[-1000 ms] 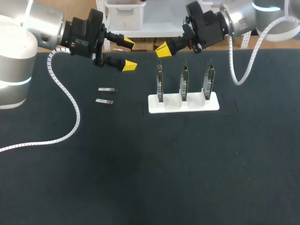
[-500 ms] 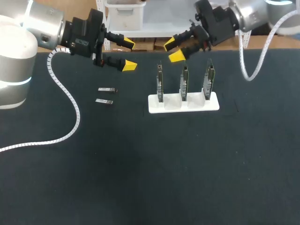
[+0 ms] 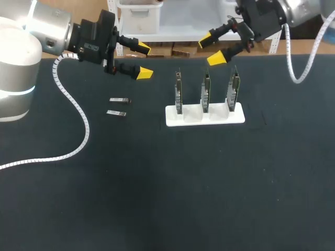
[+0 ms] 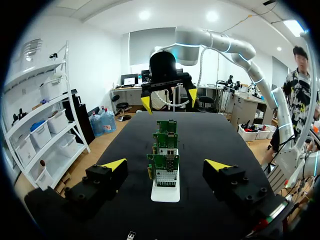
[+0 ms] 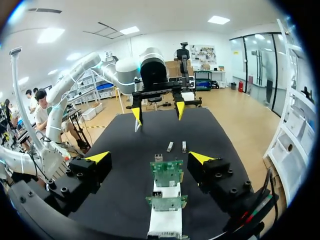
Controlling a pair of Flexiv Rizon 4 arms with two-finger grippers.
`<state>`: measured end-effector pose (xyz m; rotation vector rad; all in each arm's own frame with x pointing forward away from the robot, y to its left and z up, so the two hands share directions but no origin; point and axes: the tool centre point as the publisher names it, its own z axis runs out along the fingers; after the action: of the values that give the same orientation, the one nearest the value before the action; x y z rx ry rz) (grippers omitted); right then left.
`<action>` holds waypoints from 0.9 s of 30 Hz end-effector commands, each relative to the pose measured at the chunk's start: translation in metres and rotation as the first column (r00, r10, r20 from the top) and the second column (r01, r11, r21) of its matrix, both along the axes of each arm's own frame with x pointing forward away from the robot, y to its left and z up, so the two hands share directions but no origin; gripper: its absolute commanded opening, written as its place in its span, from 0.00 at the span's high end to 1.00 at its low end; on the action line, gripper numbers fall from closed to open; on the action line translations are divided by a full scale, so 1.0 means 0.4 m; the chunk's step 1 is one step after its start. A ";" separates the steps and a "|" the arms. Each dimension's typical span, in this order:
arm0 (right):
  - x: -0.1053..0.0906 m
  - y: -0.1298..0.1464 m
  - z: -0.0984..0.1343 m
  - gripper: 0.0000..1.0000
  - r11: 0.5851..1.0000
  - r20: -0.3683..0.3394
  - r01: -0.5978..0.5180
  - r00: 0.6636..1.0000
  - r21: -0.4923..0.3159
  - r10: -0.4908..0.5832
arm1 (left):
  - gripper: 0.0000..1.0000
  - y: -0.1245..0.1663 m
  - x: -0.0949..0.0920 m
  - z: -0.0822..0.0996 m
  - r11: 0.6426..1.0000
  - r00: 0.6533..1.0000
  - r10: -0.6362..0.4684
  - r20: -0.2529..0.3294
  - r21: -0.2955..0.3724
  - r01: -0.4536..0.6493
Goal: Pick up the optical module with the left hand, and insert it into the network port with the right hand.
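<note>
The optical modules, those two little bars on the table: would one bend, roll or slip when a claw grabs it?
Probably stiff: the optical modules look like short, straight metal bars. They lie flat on the table and seem boxy, so rolling looks unlikely. Being slim and shiny, one might slip or twist in the left claw.

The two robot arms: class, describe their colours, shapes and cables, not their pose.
The left arm and right arm are rounded silver-white tubes, each trailed by a white coiled cable. The left gripper and right gripper have blocky black bodies and two black fingers ending in bright yellow wedge tips.
</note>
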<state>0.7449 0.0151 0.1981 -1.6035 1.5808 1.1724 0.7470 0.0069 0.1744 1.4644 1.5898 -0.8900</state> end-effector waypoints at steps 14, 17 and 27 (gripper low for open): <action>-0.062 -0.096 0.031 0.00 0.998 0.036 0.049 0.998 -0.050 -0.048 | 0.00 -0.002 -0.001 0.001 1.000 1.000 0.003 -0.002 0.005 -0.003; -0.064 -0.099 0.037 0.00 0.997 0.052 0.038 0.998 -0.065 -0.035 | 0.00 -0.002 -0.001 0.001 1.000 1.000 0.003 -0.002 0.005 -0.003; -0.065 -0.096 0.043 0.00 0.997 0.058 0.018 0.998 -0.080 -0.014 | 0.00 -0.002 -0.001 0.001 1.000 1.000 0.003 -0.002 0.005 -0.003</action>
<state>0.7207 -0.0252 0.2162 -1.6578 1.6154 1.0655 0.7470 0.0069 0.1744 1.4643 1.5899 -0.8899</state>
